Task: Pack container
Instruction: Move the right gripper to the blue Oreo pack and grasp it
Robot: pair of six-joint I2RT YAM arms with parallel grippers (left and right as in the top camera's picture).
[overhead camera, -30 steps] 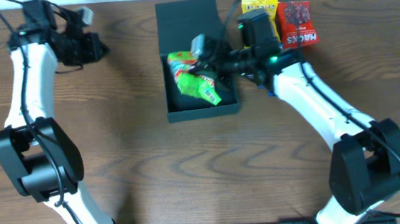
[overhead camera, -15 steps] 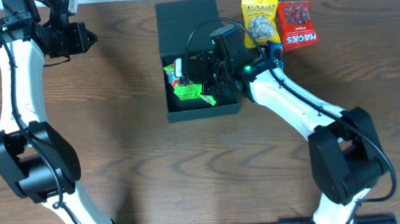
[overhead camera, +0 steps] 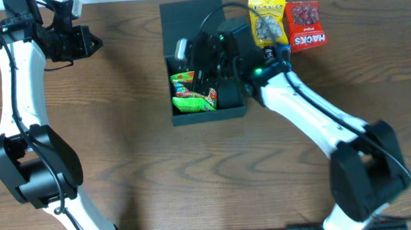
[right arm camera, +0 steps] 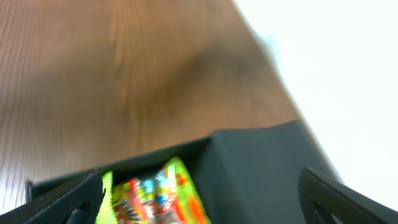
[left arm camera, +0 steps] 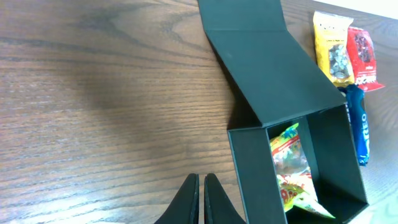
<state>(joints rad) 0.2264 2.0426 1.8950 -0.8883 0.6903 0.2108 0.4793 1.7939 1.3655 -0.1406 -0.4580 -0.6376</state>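
Note:
The dark teal container (overhead camera: 176, 117) stands at the table's centre back with its flap lid (overhead camera: 192, 20) folded open behind it. A green snack packet (overhead camera: 193, 92) lies inside, near the front wall. My right gripper (overhead camera: 200, 67) hovers over the container's inside, open. In the right wrist view its fingers (right arm camera: 68, 199) stand wide apart and the blurred green packet (right arm camera: 155, 196) lies loose below them. My left gripper (overhead camera: 88, 45) hangs over bare wood at the far left, shut and empty. In the left wrist view its gripper (left arm camera: 201, 182) is left of the container (left arm camera: 249, 168).
A yellow packet (overhead camera: 268, 20) and a red packet (overhead camera: 306, 25) lie side by side right of the lid. A blue packet (left arm camera: 359, 124) lies beside the container's right wall, mostly hidden under my right arm in the overhead view.
My right gripper carried the green packet down into the container and opened, leaving it lying there. The left arm swung toward the far left corner, then held still.

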